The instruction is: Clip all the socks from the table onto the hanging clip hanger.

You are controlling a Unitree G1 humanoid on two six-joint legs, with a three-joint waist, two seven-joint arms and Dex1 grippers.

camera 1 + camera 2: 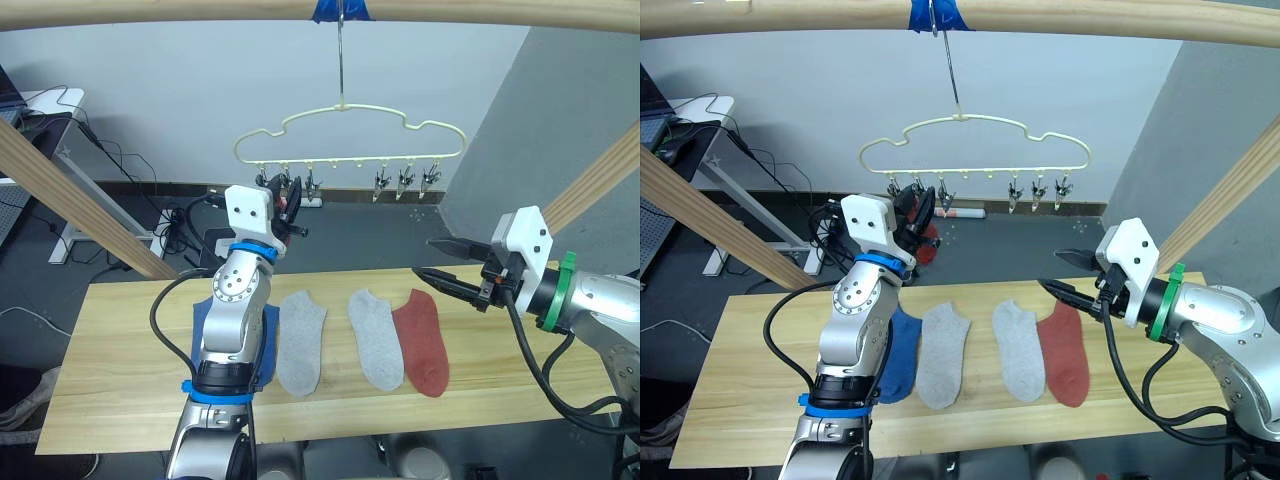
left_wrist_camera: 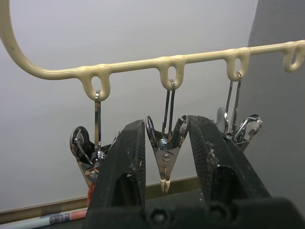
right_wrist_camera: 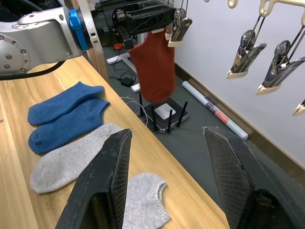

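Note:
The cream clip hanger (image 1: pixel 350 130) hangs by its hook from a wooden pole. My left gripper (image 2: pixel 164 126) is raised to its left end, open, fingers straddling the second clip (image 2: pixel 165 162), whose jaws look closed. One rust-red sock (image 3: pixel 152 62) hangs from the clip beside it. On the table (image 1: pixel 130 340) lie two blue socks (image 3: pixel 66 112), two light grey socks (image 1: pixel 300 340) (image 1: pixel 377 338) and a rust-red sock (image 1: pixel 422 345). My right gripper (image 1: pixel 425 257) hovers open and empty high above the table, to the right of that red sock.
A wooden pole (image 1: pixel 480 10) crosses overhead, with slanted wooden legs at left (image 1: pixel 70 195) and right (image 1: pixel 600 180). Beyond the table's far edge the floor holds cables and a black router (image 3: pixel 169 112). Several free clips (image 1: pixel 405 180) hang on the hanger's right half.

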